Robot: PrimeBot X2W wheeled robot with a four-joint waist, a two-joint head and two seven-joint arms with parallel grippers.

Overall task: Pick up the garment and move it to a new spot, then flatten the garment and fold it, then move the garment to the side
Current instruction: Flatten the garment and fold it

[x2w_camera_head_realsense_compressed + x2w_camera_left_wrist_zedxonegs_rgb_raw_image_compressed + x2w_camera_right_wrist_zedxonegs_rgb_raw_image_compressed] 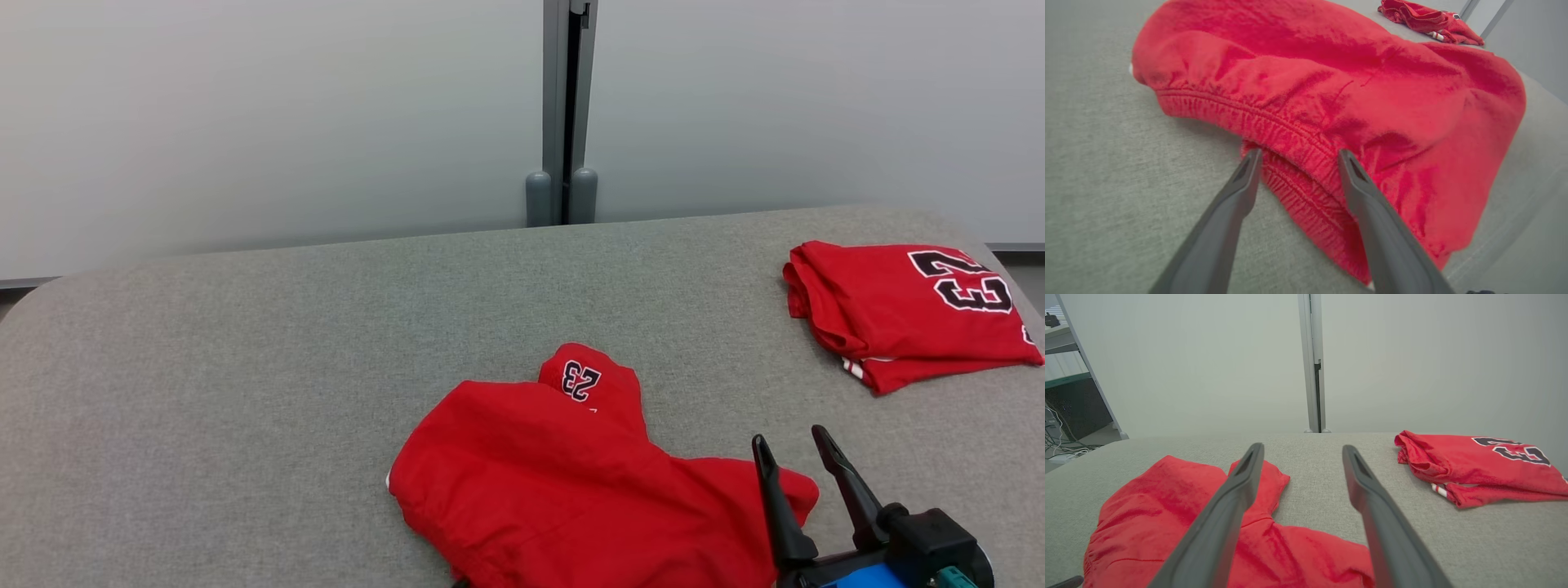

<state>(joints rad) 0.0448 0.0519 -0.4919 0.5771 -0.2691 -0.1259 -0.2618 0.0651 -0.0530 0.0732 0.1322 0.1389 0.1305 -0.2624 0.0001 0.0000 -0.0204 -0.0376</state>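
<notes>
The garment [571, 482] is a red cloth piece with a black "23", lying rumpled on the grey table [245, 367] near the front middle. In the left wrist view its elastic waistband fold [1298, 134] lies right at the tips of my left gripper [1300, 152], which is open with one finger [1224, 212] over bare table and the other [1376, 212] over the cloth. My right gripper [790, 437] is open and hovers just right of the garment's right end [1167, 522]; nothing is between its fingers [1302, 448].
A second red garment [906, 310], folded, with a black number on it, lies at the table's far right [1478, 465]. A grey post [563, 114] stands behind the table against a pale wall. A shelf with cables [1069, 375] stands beyond the table's left end.
</notes>
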